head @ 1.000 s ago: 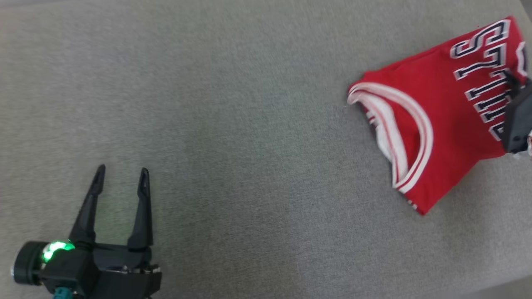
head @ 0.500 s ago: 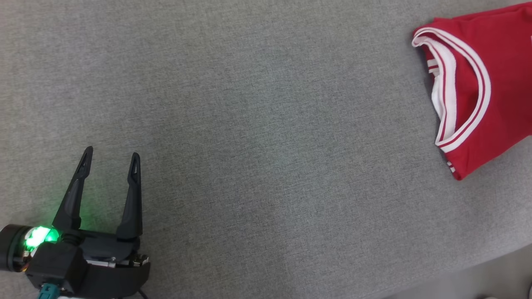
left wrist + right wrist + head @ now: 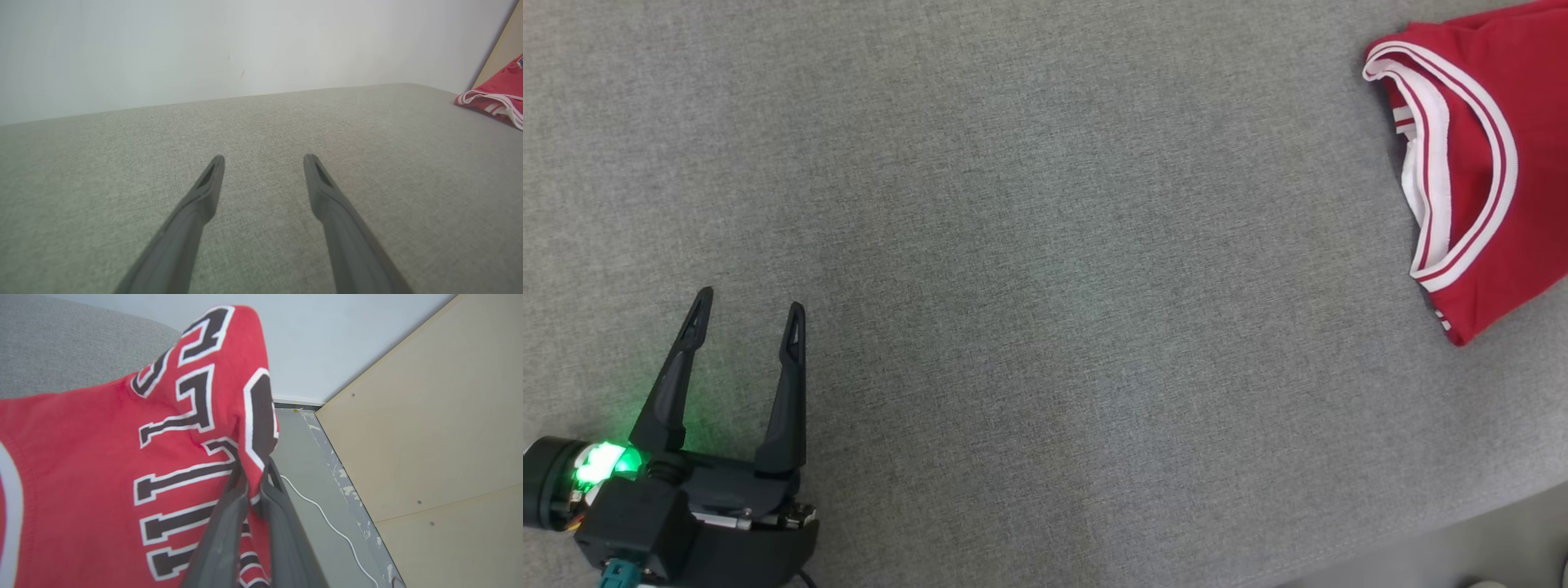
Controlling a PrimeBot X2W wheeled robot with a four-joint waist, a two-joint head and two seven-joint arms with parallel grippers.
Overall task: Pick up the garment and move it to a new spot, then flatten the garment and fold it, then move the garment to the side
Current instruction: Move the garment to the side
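- One red garment (image 3: 1531,204) lies at 2 o'clock in the head view. The frame's top and right edges cut it off, so just its white-and-red striped neckline and part of the body can be seen.
- Black letters edged in white cross the garment (image 3: 81,457) in the right wrist view. Folds and the frame edge break them up, and the full word cannot be read.
- At 6 o'clock in that view the right end effector (image 3: 256,469) is clenched on a raised fold of the cloth. The fabric covers part of its fingertips.
- A grey fabric-covered bench (image 3: 1045,245) carries the garment's near part. How much cloth is lifted clear of it cannot be told.
- The left end effector (image 3: 749,304) sits at 8 o'clock in the head view, released and holding nothing, well apart from the garment.
- Its own camera shows the fingers spread (image 3: 264,158) above the bench (image 3: 261,122), with a sliver of the garment (image 3: 500,92) at 2 o'clock.
- Past the bench, at 4 o'clock in the right wrist view, are a beige panel (image 3: 429,437) and a white cable (image 3: 327,518) on the floor.
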